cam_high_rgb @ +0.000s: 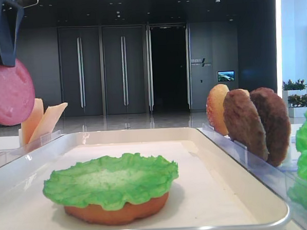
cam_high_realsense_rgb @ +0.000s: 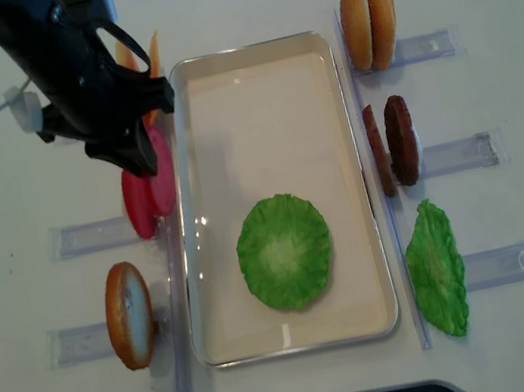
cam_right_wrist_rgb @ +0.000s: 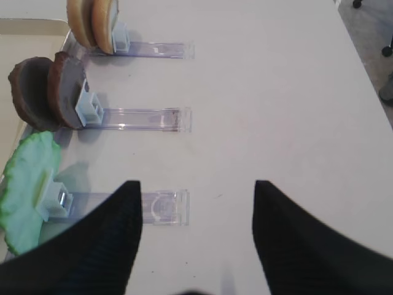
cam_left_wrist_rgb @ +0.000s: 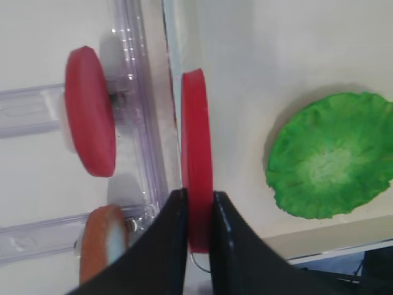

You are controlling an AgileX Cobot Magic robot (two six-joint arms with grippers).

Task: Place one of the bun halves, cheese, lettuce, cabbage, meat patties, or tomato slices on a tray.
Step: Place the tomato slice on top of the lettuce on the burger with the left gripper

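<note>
My left gripper [cam_left_wrist_rgb: 198, 193] is shut on the edge of a tomato slice [cam_left_wrist_rgb: 196, 147], a flat pinkish-red disc held upright. From overhead the slice [cam_high_realsense_rgb: 164, 171] hangs by the left rim of the cream tray [cam_high_realsense_rgb: 246, 49], under the left gripper [cam_high_realsense_rgb: 145, 156]. A second tomato slice [cam_high_realsense_rgb: 139, 205] stands in its rack beside it. In the tray a green lettuce leaf [cam_high_rgb: 110, 179] lies on a bun half [cam_high_rgb: 117, 213]. My right gripper [cam_right_wrist_rgb: 195, 187] is open over bare table, nothing between its fingers.
Right of the tray, clear racks hold two bun halves [cam_high_realsense_rgb: 366, 10], two meat patties [cam_high_realsense_rgb: 391, 144] and a lettuce leaf [cam_high_realsense_rgb: 435, 269]. On the left stand a bun half [cam_high_realsense_rgb: 129, 314] and cheese slices [cam_high_rgb: 43, 121]. The far half of the tray floor [cam_high_realsense_rgb: 260, 125] is bare.
</note>
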